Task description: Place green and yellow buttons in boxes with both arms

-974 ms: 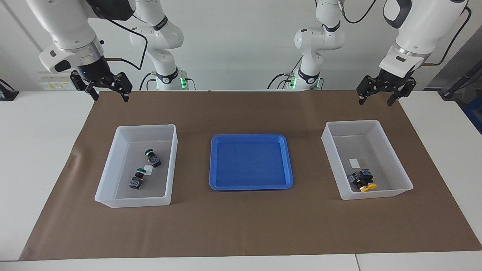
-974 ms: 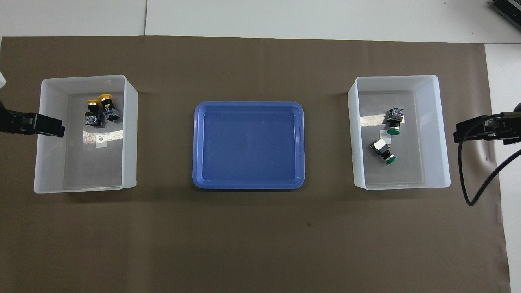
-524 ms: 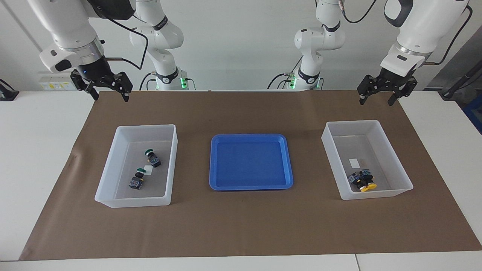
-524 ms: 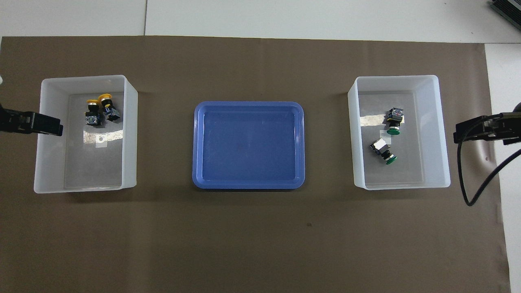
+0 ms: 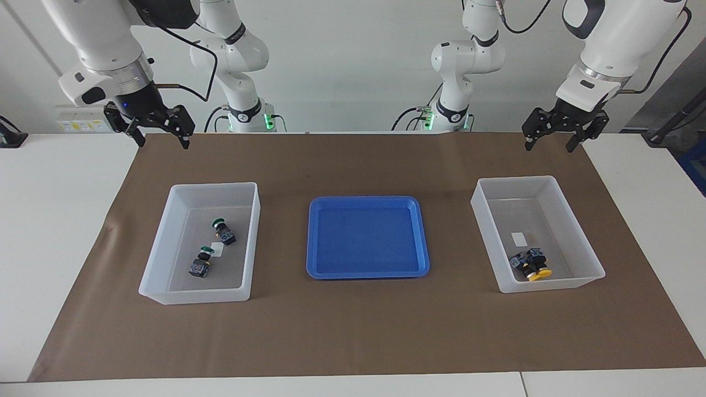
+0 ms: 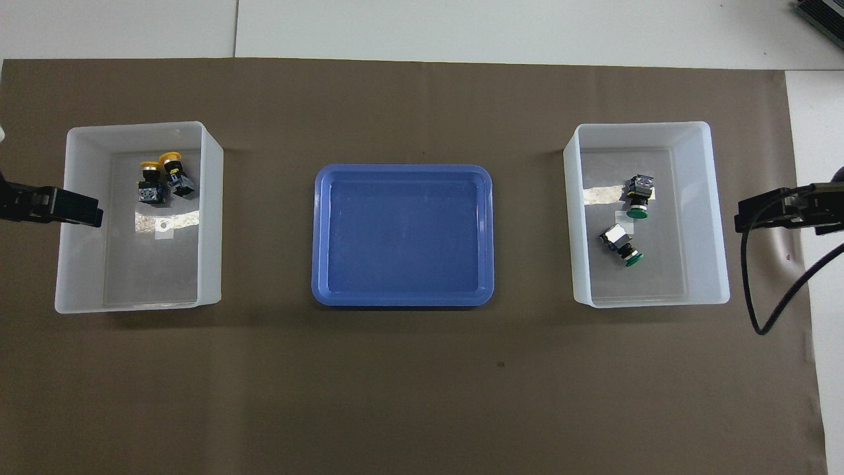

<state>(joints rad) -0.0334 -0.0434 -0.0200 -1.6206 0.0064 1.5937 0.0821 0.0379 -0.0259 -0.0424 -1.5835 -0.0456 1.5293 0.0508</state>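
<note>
Facing view: both grippers [image 5: 159,141] [image 5: 550,145] gape empty, buttons [image 5: 224,231] [image 5: 530,264] boxed well apart (none held).

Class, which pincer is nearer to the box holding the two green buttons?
Right. The right pincer is raised beside that box; the left pincer is raised near the other box, past the blue tray.

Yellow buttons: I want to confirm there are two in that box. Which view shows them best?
The overhead view: both yellow buttons show separate caps, side by side in the box. In the facing view they overlap, so only one cap reads clearly.
</note>
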